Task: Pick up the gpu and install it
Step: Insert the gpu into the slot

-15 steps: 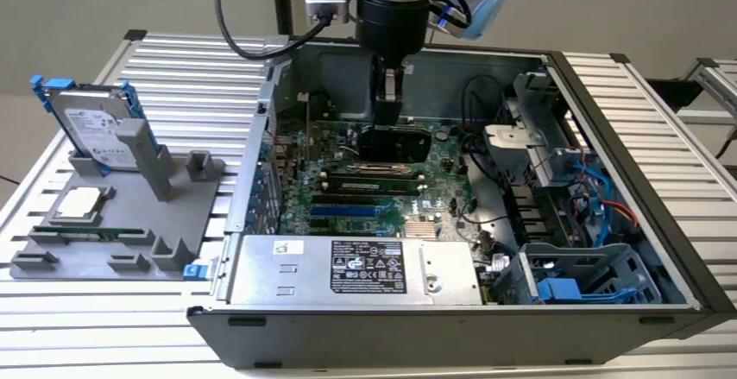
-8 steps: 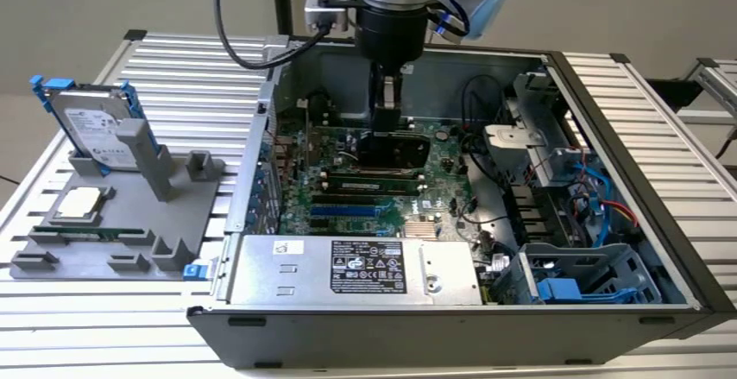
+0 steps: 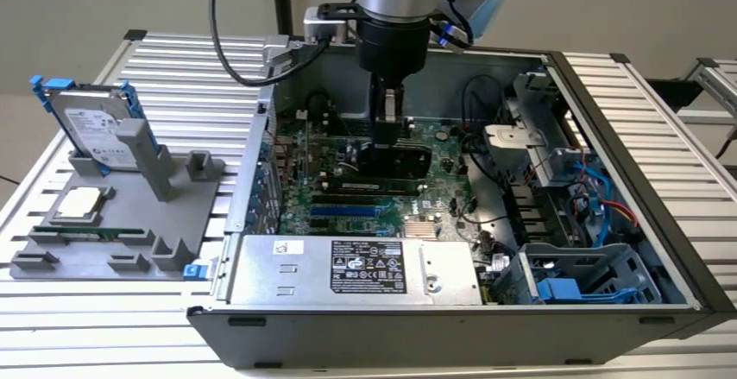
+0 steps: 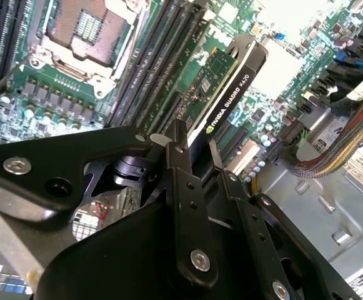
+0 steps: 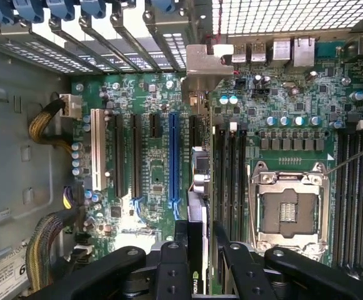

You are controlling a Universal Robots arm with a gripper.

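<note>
In the exterior view, the open computer case (image 3: 645, 224) lies on the table (image 3: 185, 77); the parts stand (image 3: 138, 215) sits to its left. Inside, the gpu (image 3: 392, 161) is held in the gripper above the motherboard (image 3: 345, 180), the power supply (image 3: 345, 268) nearer

The silver-and-black robot arm (image 3: 398, 16) comes straight down from the top centre of the exterior view, its wrist vertical and pointing downward. The black two-fingered gripper (image 3: 385, 142) sits just above mid-frame, jaws closed tight on something thin. In the second wrist view the black metal fingers (image 4: 184, 187) rise from the lower centre, nearly parallel and close together.
</note>
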